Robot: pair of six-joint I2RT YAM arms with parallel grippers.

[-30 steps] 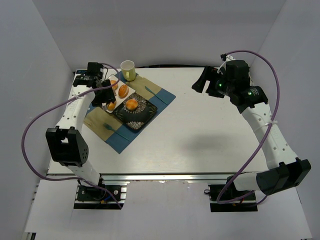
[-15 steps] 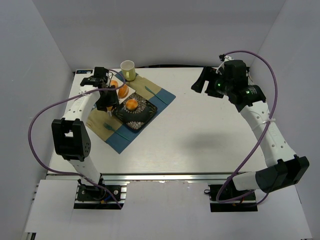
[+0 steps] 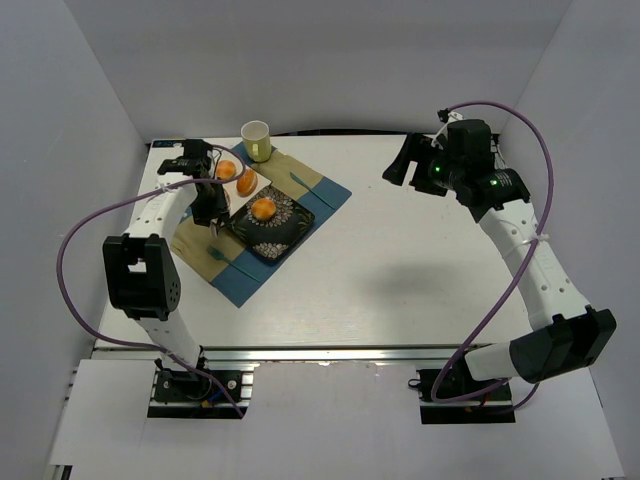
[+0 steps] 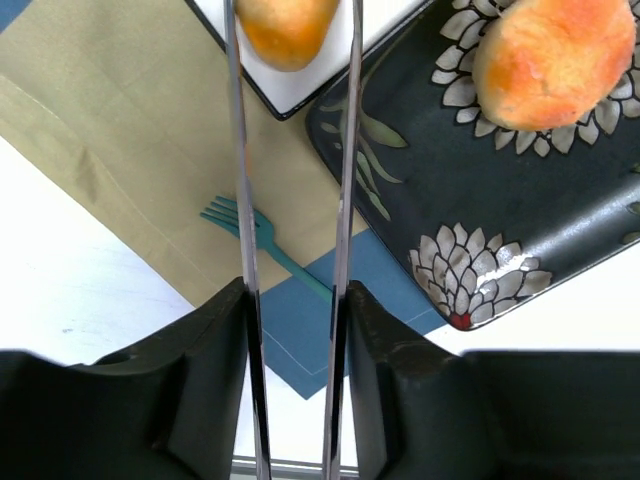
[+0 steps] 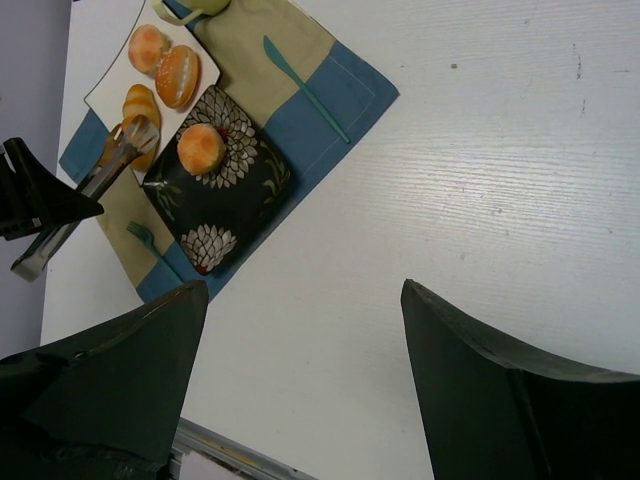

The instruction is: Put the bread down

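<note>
Left gripper (image 4: pixel 292 330) clamped on tongs (image 4: pixel 345 150), tips astride a bread roll (image 4: pixel 287 25) on the white plate (image 4: pixel 330 75); second roll (image 4: pixel 560 60) already on the dark flowered plate (image 4: pixel 520 200) alongside; likely midway, this roll yet to cross; right gripper (image 5: pixel 300 300) spread wide, holding nothing, above the table (image 5: pixel 480 200), well apart.

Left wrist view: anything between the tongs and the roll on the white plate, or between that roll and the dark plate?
Nothing visible. The tongs flank the roll on the white plate. The dark plate lies right beside it; one other roll sits toward a corner, and the rest of that plate is bare.
</note>
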